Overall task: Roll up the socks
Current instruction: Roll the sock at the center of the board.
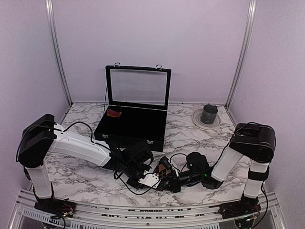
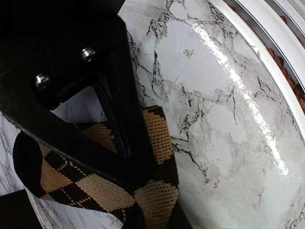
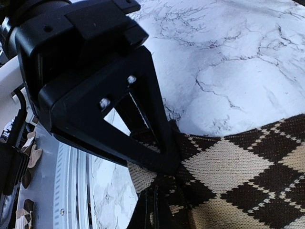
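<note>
Seen from above, two robot arms reach inward and meet low over the front middle of a white marble table. The left tool and the right tool sit close together, with a dark argyle sock bunched between them. Only this overhead view shows the rest. One black display case stands behind the arms with its glass lid upright, and a red sock lies as a small lump in its back left corner, too small to make out any pattern. One grey cup stands on one pale plate at the back right. The left wrist camera shows what the overhead view cannot. A black finger lies across the tan and black diamonds, and the cloth is pinched at the tip, so the left tool is clenched on the argyle sock. The right wrist camera shows the right tool gripping the same sock, its finger pressed into gathered knit, with the rest of the sock bunched between the two tools. In all there are two socks on the table, two arms, one case, one cup and one plate.
</note>
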